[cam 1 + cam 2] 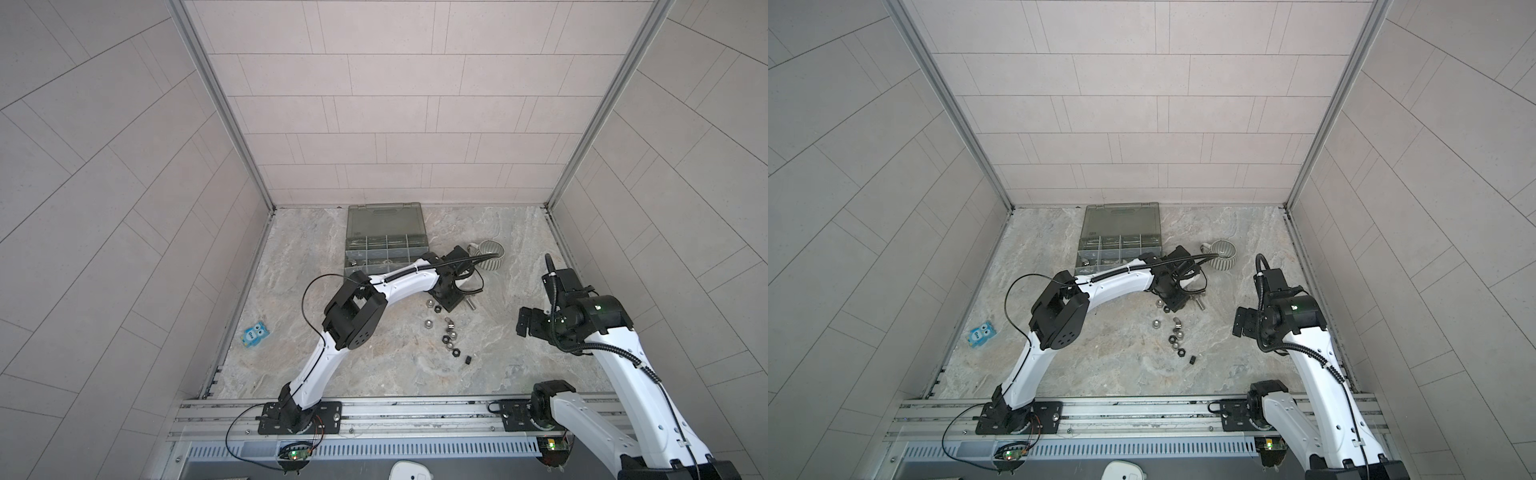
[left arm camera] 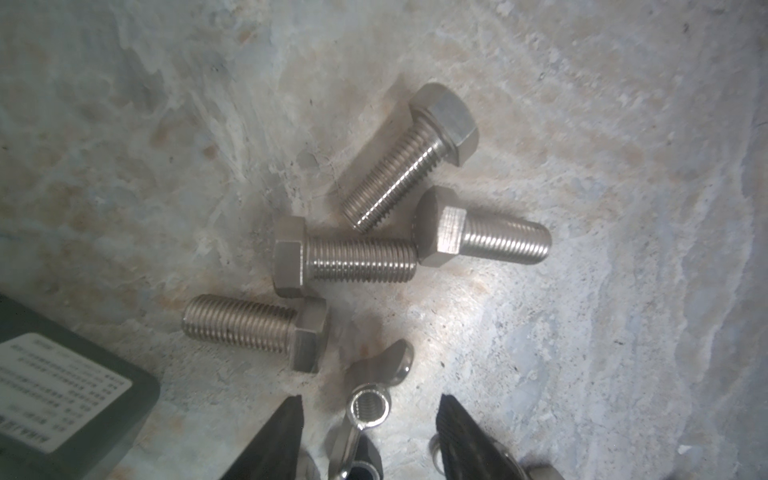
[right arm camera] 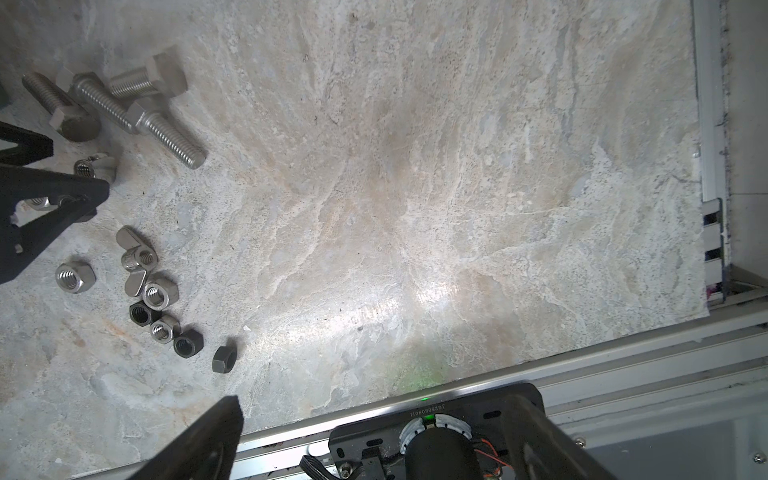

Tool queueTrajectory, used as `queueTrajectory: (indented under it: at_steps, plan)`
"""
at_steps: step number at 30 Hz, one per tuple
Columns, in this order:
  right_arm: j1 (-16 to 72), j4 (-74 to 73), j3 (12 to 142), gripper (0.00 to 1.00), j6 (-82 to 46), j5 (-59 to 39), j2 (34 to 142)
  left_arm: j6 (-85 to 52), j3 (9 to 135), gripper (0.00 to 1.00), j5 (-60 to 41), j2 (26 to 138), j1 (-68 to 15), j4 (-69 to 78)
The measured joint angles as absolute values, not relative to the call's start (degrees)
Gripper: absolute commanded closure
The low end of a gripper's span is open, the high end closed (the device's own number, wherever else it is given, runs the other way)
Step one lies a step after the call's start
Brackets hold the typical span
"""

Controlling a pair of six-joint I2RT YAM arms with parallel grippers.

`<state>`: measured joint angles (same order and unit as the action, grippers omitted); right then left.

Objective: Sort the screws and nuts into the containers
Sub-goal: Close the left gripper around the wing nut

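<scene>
Several silver hex-head screws [image 2: 345, 257] lie in a loose cluster on the marble table. My left gripper [image 2: 370, 415] points down just beside them. It is open, with its black fingers [image 2: 282, 436] either side of a silver wing nut [image 2: 368, 409] and not touching it. More nuts [image 1: 449, 332], silver and black, trail toward the front; the right wrist view shows them too [image 3: 158, 299]. The containers [image 1: 384, 249] are compartments in a grey-green case with its lid open at the back. My right gripper [image 1: 525, 322] hovers at the right, open and empty.
A striped mug [image 1: 490, 253] lies on its side right of the case, behind the left wrist. A blue owl toy [image 1: 255, 332] sits near the left wall. A dark-green corner with a white label [image 2: 62, 395] shows beside the screws. An aluminium rail [image 1: 415, 415] runs along the table's front.
</scene>
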<state>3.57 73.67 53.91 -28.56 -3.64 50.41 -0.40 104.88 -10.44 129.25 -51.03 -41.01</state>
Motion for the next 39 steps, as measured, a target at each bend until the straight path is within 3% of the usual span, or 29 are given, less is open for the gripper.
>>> queueTrajectory:
  at_steps: [15,27,39]
  plan:
    - [3.31,73.69,53.91,0.01,-28.58,-3.62,50.52,-0.51,104.88,0.49,-11.05,131.37,-51.03,-40.71]
    - [3.29,73.69,53.91,0.01,-28.56,-3.62,50.63,-0.67,104.88,0.80,-11.40,131.55,-51.03,-40.53]
    - [3.20,72.95,53.91,0.01,-28.56,-3.88,51.09,-0.56,104.75,0.86,-11.49,131.35,-51.03,-40.99]
